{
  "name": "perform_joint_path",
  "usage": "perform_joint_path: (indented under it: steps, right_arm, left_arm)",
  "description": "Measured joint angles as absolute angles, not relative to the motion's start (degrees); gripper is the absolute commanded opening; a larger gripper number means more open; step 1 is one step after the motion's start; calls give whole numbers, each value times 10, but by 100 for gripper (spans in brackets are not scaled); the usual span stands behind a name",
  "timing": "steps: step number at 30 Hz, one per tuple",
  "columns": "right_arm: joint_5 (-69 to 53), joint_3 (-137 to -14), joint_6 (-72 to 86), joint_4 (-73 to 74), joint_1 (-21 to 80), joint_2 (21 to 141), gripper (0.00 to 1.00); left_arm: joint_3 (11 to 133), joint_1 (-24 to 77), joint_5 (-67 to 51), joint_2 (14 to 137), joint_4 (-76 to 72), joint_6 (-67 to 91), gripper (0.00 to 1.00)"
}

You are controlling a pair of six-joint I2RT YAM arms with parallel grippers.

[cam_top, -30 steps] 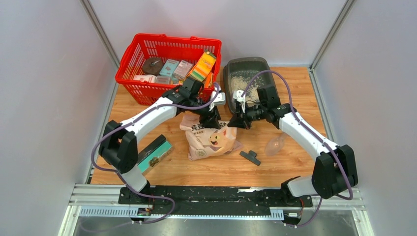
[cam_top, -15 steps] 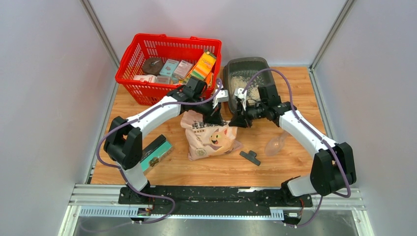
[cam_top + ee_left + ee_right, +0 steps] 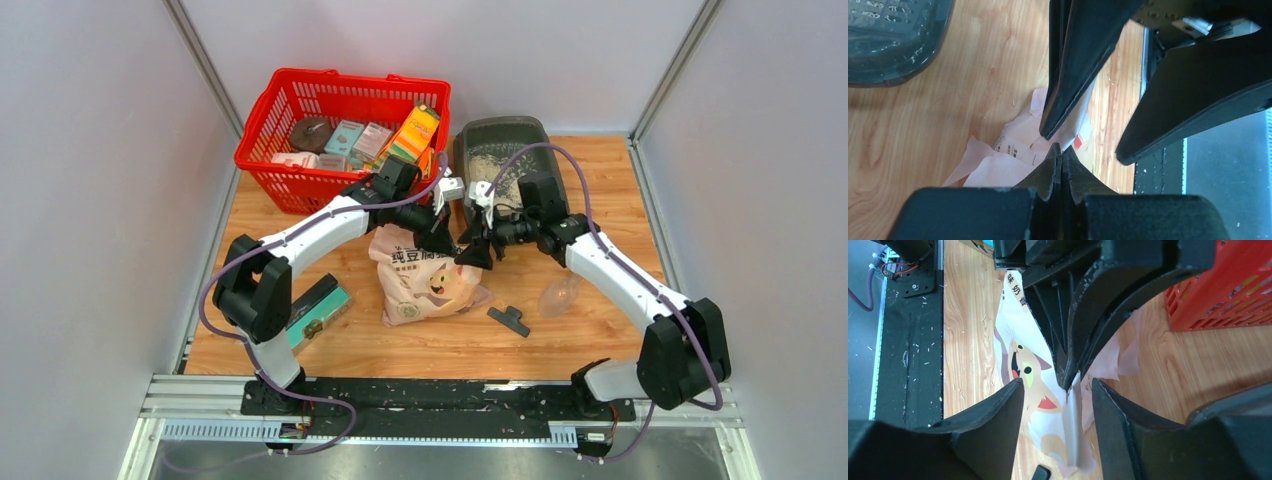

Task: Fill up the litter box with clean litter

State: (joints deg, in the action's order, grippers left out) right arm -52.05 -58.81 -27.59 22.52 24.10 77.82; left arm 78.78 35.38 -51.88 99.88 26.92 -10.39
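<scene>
The pinkish-beige litter bag (image 3: 425, 280) with a cartoon cat lies on the wooden table in front of the dark grey litter box (image 3: 500, 150). Some pale clean litter (image 3: 487, 168) lies in that box. My left gripper (image 3: 446, 243) is shut on the bag's crumpled top edge (image 3: 1013, 150); its jaws (image 3: 1062, 148) are pressed together with the paper at their tips. My right gripper (image 3: 471, 256) faces it, open, its fingers (image 3: 998, 415) standing either side of the left gripper's tips and the bag's fold (image 3: 1075, 405), not touching the paper.
A red mesh basket (image 3: 300, 110) with several packages stands at the back left, close to the left arm. A teal-and-black box (image 3: 315, 310) lies front left. A black clip (image 3: 510, 320) and a clear plastic piece (image 3: 560, 295) lie right of the bag.
The left gripper closed on the bag's top edge. The right gripper then opened, let go of that edge, and shifted slightly towards the bag.
</scene>
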Motion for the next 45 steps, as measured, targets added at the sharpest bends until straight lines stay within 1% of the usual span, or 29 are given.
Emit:
perform_joint_path:
  steps: [2,5,6,8,10,14,19,20,22,26,28,29,30,32,35,37,40,43,45]
  right_arm:
    - [-519,-583,-274,211,248,785,48]
    - [-512,-572,-274,200,249,793,26]
    - [-508,-567,-273,200,248,794,11]
    - [-502,-562,-271,200,244,794,1]
    - [-506,-562,-265,203,239,794,0]
    - [-516,-562,-258,209,231,795,0]
    - [-561,-575,-235,225,208,818,0]
    - [-569,-580,-231,229,205,824,3]
    - [-587,-592,-224,244,199,838,4]
    - [-606,-613,-233,291,178,848,6]
    - [-614,-620,-240,323,156,848,11]
    - [-617,-622,-243,338,140,845,24]
    - [-615,-622,-246,351,128,843,31]
    - [-601,-622,-267,389,83,834,41]
    - [-582,-631,-329,462,34,818,47]
    - [-570,-638,-396,522,32,805,47]
    - [-533,-627,-500,594,57,772,48]
    - [-483,-566,-561,611,92,729,49]
    - [-445,-528,-572,612,114,722,48]
  left_arm:
    - [786,353,-520,999,266,-91,0]
    - [782,351,-524,999,259,-76,0]
    - [781,350,-526,999,257,-72,0]
    - [777,348,-534,999,254,-65,0]
    - [775,348,-536,999,250,-65,0]
    - [773,344,-542,998,251,-82,0]
    - [769,344,-546,994,249,-116,0]
    - [768,343,-546,991,249,-123,0]
    - [765,342,-548,989,249,-135,0]
    - [761,338,-555,986,252,-152,0]
    - [759,336,-554,983,254,-161,0]
    - [757,334,-554,981,256,-164,0]
    - [757,332,-554,979,260,-167,0]
    - [753,324,-557,974,273,-169,0]
    - [751,313,-556,969,289,-168,0]
    - [751,309,-557,969,294,-168,0]
    - [751,309,-557,969,295,-167,0]
    - [751,309,-556,969,295,-165,0]
    - [751,309,-556,969,295,-163,0]
